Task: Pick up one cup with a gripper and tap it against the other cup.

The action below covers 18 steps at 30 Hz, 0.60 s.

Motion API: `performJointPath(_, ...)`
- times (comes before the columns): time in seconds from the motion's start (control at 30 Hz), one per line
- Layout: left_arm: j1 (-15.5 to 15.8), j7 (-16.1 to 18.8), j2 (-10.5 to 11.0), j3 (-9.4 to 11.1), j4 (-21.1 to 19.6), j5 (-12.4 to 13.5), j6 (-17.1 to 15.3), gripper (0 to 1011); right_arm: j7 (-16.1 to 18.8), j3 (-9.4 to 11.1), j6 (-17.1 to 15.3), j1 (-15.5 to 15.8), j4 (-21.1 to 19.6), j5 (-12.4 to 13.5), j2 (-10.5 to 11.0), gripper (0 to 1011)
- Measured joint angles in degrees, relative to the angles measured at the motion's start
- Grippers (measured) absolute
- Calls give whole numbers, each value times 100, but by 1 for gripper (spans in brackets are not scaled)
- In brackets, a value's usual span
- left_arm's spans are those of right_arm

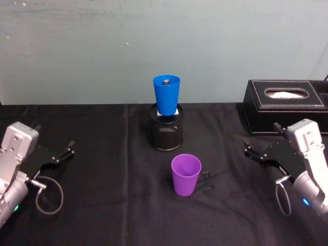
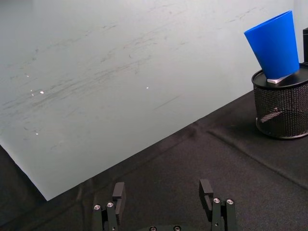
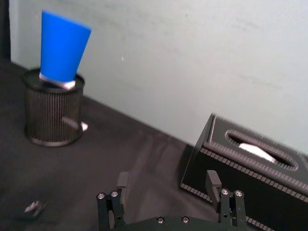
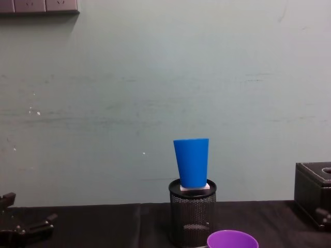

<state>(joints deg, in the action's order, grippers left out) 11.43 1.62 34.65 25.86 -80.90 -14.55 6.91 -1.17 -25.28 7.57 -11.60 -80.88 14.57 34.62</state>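
Note:
The purple cup (image 1: 185, 175) stands upright and alone on the black cloth near the middle; its rim (image 4: 232, 239) peeks in at the bottom of the chest view. Behind it the blue cup (image 1: 166, 95) (image 4: 191, 163) (image 2: 274, 45) (image 3: 63, 45) rests on top of a black wire-mesh pen holder (image 1: 166, 131). My left gripper (image 1: 64, 152) (image 2: 162, 192) sits open low at the left, far from both cups. At the right my right gripper (image 1: 249, 152) (image 3: 168, 183) is open too, nothing between its fingers, a good way from the purple cup.
A black tissue box (image 1: 285, 105) (image 3: 250, 163) stands at the back right, just behind the right gripper. Small dark bits (image 1: 206, 175) lie on the cloth right of the purple cup. A pale green wall closes off the back of the table.

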Motion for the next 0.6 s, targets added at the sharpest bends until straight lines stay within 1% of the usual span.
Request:
performJointPath(0.17, 0, 0, 0, 0, 0, 0, 0, 1000, 150, 182, 193, 91, -157, 119, 53, 1003)
performJointPath(0.27, 0, 0, 0, 0, 0, 0, 0, 1000, 342, 299, 314, 270, -387, 267, 157, 1002)
performJointPath(0.3, 0, 0, 0, 0, 0, 0, 0, 1000, 450, 350, 372, 393, -522, 350, 229, 1003)
performJointPath(0.37, 0, 0, 0, 0, 0, 0, 0, 1000, 585, 393, 428, 538, -669, 445, 307, 1003)
performJointPath(0.4, 0, 0, 0, 0, 0, 0, 0, 1000, 719, 426, 472, 669, -791, 545, 372, 1003)
performJointPath(0.43, 0, 0, 0, 0, 0, 0, 0, 1000, 799, 440, 495, 736, -846, 605, 406, 1002)
performJointPath(0.47, 0, 0, 0, 0, 0, 0, 0, 1000, 974, 459, 532, 881, -957, 734, 479, 1002)
performJointPath(0.5, 0, 0, 0, 0, 0, 0, 0, 1000, 974, 459, 532, 881, -957, 734, 479, 1002)
performJointPath(0.53, 0, 0, 0, 0, 0, 0, 0, 1000, 1160, 465, 559, 1009, -1041, 872, 536, 1003)
performJointPath(0.6, 0, 0, 0, 0, 0, 0, 0, 1000, 1363, 465, 579, 1130, -1104, 1016, 587, 1003)
